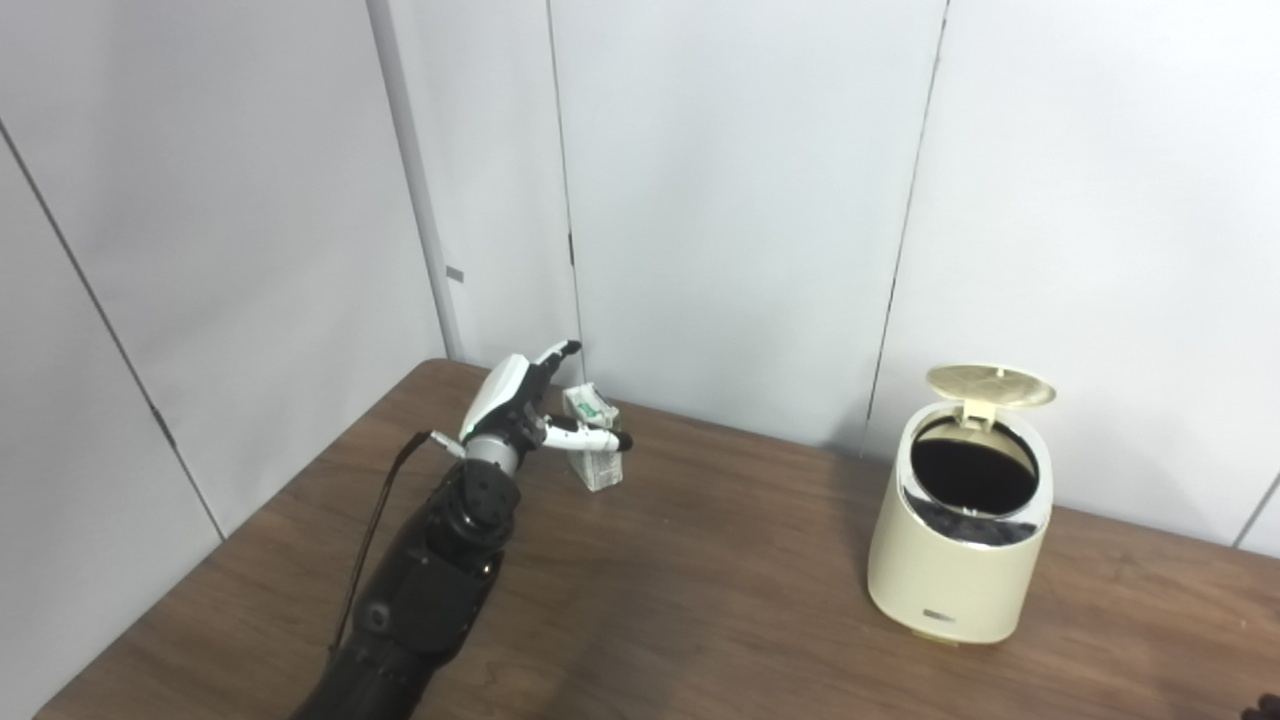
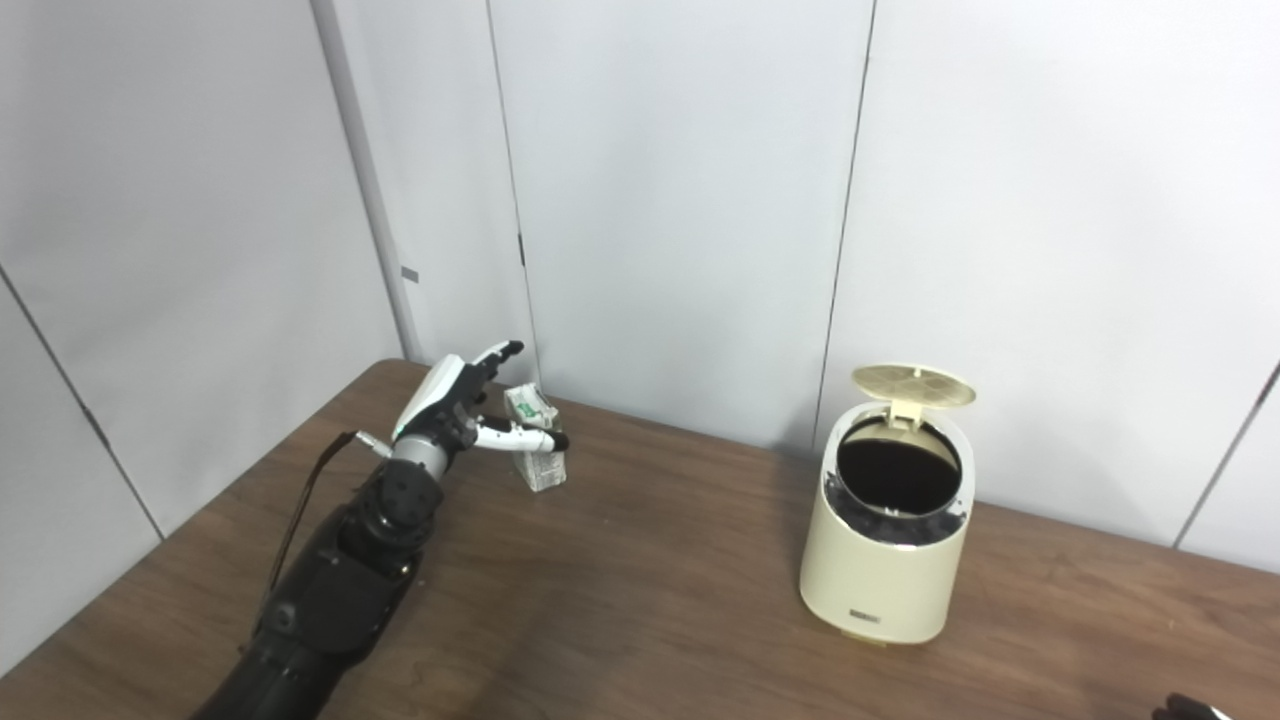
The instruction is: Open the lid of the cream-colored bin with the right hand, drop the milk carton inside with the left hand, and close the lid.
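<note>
Left eye view: left hand (image 1: pixel 520 405) spread, fingers apart around the milk carton (image 1: pixel 596 438) but not yet clamped; thumb lying across the carton's front, other fingers raised behind its top. Carton upright on the table (image 1: pixel 720 590), far left, near the back edge. Cream-colored bin (image 1: pixel 960 525) well apart to the right, lid (image 1: pixel 990 385) already tipped up on its rear hinge, dark mouth exposed. Right hand (image 1: pixel 1262 712) barely showing as a dark sliver at the bottom right corner; impossible to tell whether open or closed.

Likely trouble: a light, tall carton toppling or sliding toward the wall if pushed by the thumb before the other fingers close; a weak pinch near the top letting it swing or slip on the long carry across to the bin. Lid held by nothing, so possibly dropping shut before the carton arrives, or being knocked by the arriving hand.

Right eye view: same layout, carton (image 2: pixel 535 452) just inside the open fingers of the left hand (image 2: pixel 452 400), perhaps touching the thumb, hard to say at this size. Bin (image 2: pixel 888 540) with lid (image 2: pixel 913 385) standing open; bare wood between the two, nothing blocking the path. Wall panels close behind the carton, leaving little room for the raised fingers. Right hand (image 2: pixel 1185 710) only a dark tip at the lower edge
</note>
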Tool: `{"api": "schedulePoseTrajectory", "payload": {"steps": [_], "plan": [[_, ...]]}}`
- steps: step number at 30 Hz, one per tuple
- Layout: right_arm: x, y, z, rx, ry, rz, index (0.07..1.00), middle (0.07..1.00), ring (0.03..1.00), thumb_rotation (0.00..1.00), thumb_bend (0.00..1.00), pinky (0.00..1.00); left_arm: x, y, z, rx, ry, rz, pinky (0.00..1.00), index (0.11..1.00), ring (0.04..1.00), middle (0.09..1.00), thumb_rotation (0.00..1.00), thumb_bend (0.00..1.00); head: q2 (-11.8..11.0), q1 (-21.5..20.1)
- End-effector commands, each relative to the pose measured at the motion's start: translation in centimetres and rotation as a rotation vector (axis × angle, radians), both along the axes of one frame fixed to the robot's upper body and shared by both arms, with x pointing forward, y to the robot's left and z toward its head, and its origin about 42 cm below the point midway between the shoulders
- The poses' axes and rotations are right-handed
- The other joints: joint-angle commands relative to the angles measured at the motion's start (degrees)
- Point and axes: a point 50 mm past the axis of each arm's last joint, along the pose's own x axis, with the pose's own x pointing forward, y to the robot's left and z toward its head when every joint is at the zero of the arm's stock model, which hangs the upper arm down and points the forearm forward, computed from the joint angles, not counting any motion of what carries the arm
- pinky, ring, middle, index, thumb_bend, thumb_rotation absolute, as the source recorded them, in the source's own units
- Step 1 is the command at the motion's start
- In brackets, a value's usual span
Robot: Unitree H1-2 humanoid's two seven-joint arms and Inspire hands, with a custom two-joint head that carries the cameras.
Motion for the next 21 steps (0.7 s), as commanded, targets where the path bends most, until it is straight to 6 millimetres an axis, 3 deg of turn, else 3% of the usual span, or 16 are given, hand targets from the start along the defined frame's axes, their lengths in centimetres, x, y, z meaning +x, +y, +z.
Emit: {"api": "schedulePoseTrajectory", "payload": {"steps": [1,9,15,21], "plan": [[0.6,0.4,2.0,-0.012,-0.095,0.004,0.719,0.739,0.686,0.75,0.77,0.51,1.3,1.2,3.9,0.092,-0.077,0.028,0.87,0.976,0.951,0.975,0.19,0.97,0.01,-0.05],[0.6,0.6,2.1,-0.022,-0.104,0.007,0.723,0.746,0.687,0.76,0.78,0.5,2.0,1.8,3.7,0.157,-0.041,0.034,0.89,0.972,0.971,0.973,0.19,0.97,0.25,-0.6],[0.5,0.7,2.1,-0.039,-0.113,0.007,0.73,0.753,0.694,0.78,0.79,0.5,2.2,1.8,3.3,0.175,-0.019,0.033,0.86,0.944,0.935,0.929,0.18,0.95,0.38,-0.7],[0.5,0.9,2.3,-0.044,-0.112,0.012,0.738,0.764,0.706,0.79,0.79,0.51,2.2,1.7,2.8,0.142,-0.002,0.022,0.73,0.906,0.834,0.881,0.15,0.9,0.71,-0.82]]}}
